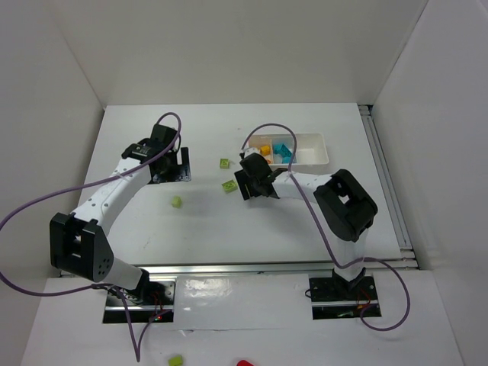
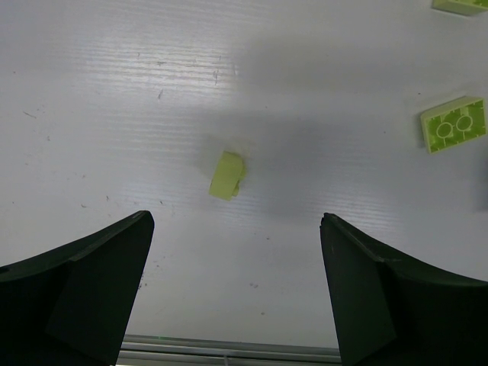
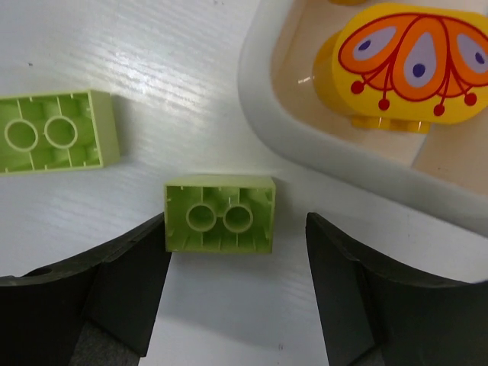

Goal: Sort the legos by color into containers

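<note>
Presently: right hand (image 3: 236, 219), open and empty, straddling one green brick (image 3: 219, 214) on the table (image 3: 152, 46). Brick's long axis runs finger to finger. White tray (image 3: 259, 91) just beyond. Left hand (image 2: 236, 221), open and empty, farther off.

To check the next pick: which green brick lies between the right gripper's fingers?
The lower green brick, beside the tray rim and inside the open right gripper; the other green brick lies further left, outside it.
</note>
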Controlling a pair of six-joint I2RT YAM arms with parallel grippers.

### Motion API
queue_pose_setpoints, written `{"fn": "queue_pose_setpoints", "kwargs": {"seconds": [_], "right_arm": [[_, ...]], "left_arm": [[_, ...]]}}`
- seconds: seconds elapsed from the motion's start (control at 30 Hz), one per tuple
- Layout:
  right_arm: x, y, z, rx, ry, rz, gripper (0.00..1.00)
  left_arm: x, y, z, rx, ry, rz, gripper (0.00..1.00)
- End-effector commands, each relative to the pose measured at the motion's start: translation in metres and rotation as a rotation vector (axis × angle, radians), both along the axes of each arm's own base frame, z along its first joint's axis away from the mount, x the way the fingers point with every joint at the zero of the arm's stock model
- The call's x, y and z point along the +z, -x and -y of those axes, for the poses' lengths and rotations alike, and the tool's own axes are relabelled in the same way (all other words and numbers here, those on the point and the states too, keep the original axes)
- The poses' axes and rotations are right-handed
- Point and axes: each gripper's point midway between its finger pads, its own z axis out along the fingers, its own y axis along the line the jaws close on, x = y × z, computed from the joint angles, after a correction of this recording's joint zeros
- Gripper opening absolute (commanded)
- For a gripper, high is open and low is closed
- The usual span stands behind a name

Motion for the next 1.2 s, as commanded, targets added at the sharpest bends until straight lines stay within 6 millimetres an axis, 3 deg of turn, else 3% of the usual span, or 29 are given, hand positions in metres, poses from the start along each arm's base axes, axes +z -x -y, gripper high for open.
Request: {"fn": "queue_pose_setpoints", "kwargs": {"seconds": [0.0, 0.17, 0.27, 0.4, 0.5, 0.53, 0.57, 0.67, 0.7, 0.77, 0.8, 0.83, 0.9, 0.97, 1.0, 1.03, 1.07, 1.17], "right_arm": [[0.007, -0.022, -0.013, 0.01, -0.043, 0.075, 0.76], [0.003, -0.023, -0.019, 0.026, -0.059, 0.065, 0.6], [0.021, -0.018, -0.023, 0.035, -0.064, 0.088, 0.48], [0.067, -0.006, -0.018, -0.011, -0.103, 0.124, 0.46], [0.105, 0.004, 0.013, -0.121, -0.094, 0.187, 0.46], [0.127, 0.005, 0.021, -0.152, -0.116, 0.229, 0.46], [0.13, 0.002, 0.045, -0.222, -0.091, 0.225, 0.46], [0.145, -0.015, 0.088, -0.39, -0.09, 0.245, 0.46], [0.15, -0.028, 0.113, -0.466, -0.098, 0.257, 0.47], [0.146, -0.045, 0.133, -0.552, -0.1, 0.245, 0.47], [0.153, -0.057, 0.152, -0.613, -0.1, 0.244, 0.47], [0.143, -0.066, 0.161, -0.654, -0.076, 0.224, 0.47], [0.149, -0.085, 0.17, -0.692, -0.098, 0.236, 0.47], [0.137, -0.101, 0.184, -0.733, -0.083, 0.225, 0.47], [0.141, -0.111, 0.188, -0.747, -0.094, 0.242, 0.47], [0.139, -0.117, 0.195, -0.765, -0.093, 0.244, 0.5], [0.129, -0.122, 0.199, -0.775, -0.079, 0.229, 0.6], [0.139, -0.132, 0.2, -0.765, -0.083, 0.241, 0.85]], "left_arm": [[0.014, -0.009, 0.0, 0.019, 0.018, 0.044, 1.0], [0.017, -0.008, 0.0, 0.019, 0.02, 0.052, 1.0], [0.017, -0.008, 0.0, 0.019, 0.02, 0.053, 1.0], [0.014, -0.006, -0.001, 0.019, 0.018, 0.044, 1.0], [0.014, -0.007, -0.002, 0.024, 0.01, 0.046, 1.0], [0.014, -0.007, -0.002, 0.024, 0.01, 0.046, 1.0], [0.014, -0.006, -0.001, 0.019, 0.019, 0.043, 1.0], [0.008, -0.009, 0.002, 0.014, 0.023, 0.029, 1.0], [0.011, -0.011, 0.004, 0.008, 0.035, 0.036, 1.0], [0.011, -0.011, 0.004, 0.008, 0.035, 0.036, 1.0], [0.008, -0.011, 0.004, 0.008, 0.032, 0.027, 1.0], [0.008, -0.011, 0.004, 0.001, 0.027, 0.026, 1.0], [0.011, -0.01, 0.004, 0.0, 0.03, 0.037, 1.0], [0.011, -0.008, 0.003, 0.0, 0.03, 0.037, 1.0], [0.011, -0.008, 0.002, 0.005, 0.023, 0.039, 1.0], [0.011, -0.008, 0.002, 0.005, 0.023, 0.039, 1.0], [0.008, -0.007, 0.001, 0.005, 0.02, 0.03, 1.0], [0.01, -0.004, -0.001, 0.01, 0.013, 0.032, 1.0]]}}
